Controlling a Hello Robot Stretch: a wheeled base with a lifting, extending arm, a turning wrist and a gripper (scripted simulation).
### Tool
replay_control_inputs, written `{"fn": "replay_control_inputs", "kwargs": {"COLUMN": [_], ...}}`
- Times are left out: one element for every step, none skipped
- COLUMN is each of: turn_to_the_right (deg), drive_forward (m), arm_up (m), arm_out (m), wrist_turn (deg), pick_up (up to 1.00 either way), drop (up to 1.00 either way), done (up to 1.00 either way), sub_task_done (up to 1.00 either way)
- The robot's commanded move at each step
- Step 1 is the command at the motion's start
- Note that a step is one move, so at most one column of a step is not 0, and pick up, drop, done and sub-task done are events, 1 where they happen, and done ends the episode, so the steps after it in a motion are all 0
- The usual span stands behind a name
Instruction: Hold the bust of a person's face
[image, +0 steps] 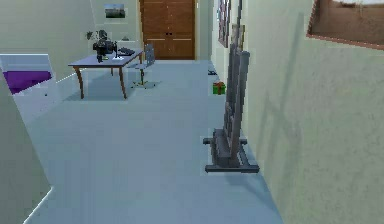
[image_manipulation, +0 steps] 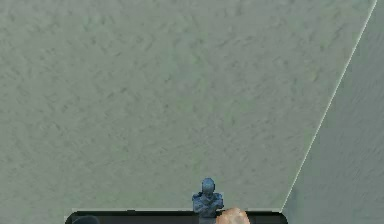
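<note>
Wooden double door (image: 168, 28): far wall, middle.
Framed picture (image: 114, 12): far wall, left of the door.
Desk (image: 105, 62) with brown legs: far left, small dark items on top.
Office chair (image: 147, 62): just right of the desk.
Bed (image: 25, 80) with purple cover: left edge.
Tall easel-like stand (image: 235, 110) on dark base: near right, beside the right wall.
Small red-and-green object (image: 218, 88): on the floor, farther along that wall.
Brown-framed picture (image: 350, 22): right wall, top, near.
Arm side view: plain grey-green wall (image_manipulation: 150, 90); dark ledge (image_manipulation: 150, 215) at the bottom edge.
</note>
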Motion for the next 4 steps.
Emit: {"fn": "replay_control_inputs", "kwargs": {"turn_to_the_right": [0.0, 0.0, 0.0, 0.0], "drive_forward": [0.0, 0.0, 0.0, 0.0], "arm_up": [0.46, 0.0, 0.0, 0.0], "arm_out": [0.0, 0.1, 0.0, 0.0], "wrist_turn": [0.0, 0.0, 45.0, 45.0], "pick_up": [0.0, 0.0, 0.0, 0.0], "drop": [0.0, 0.0, 0.0, 0.0], "done": [0.0, 0.0, 0.0, 0.0], "sub_task_done": [0.0, 0.0, 0.0, 0.0]}}
